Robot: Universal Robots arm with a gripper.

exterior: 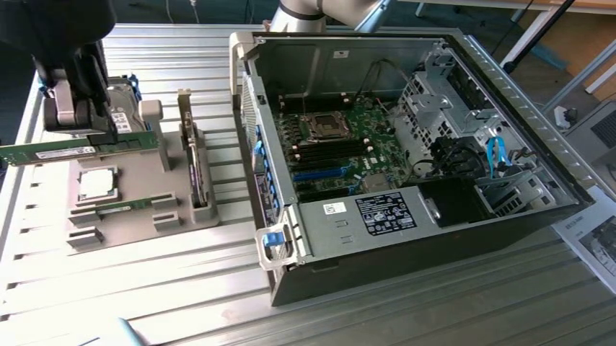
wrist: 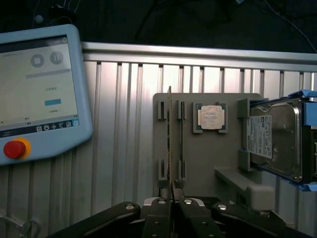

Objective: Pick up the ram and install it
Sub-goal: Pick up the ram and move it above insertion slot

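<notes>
I have the claw (exterior: 99,139) pressed together on the ram (exterior: 48,153), pinching it by its upper edge. The green stick hangs clear above the grey holder tray (exterior: 144,180) on the bench (exterior: 144,288). In the exterior view its long axis runs nearly level, left to right. In the wrist view I see it edge-on, running straight out from between the fingertips (wrist: 162,191). The open computer case (exterior: 500,79) stands well apart, toward the exterior view's right. I judge that the motherboard's dark memory slots (exterior: 332,150) lie roughly along the same line as the stick, though I cannot tell exactly.
</notes>
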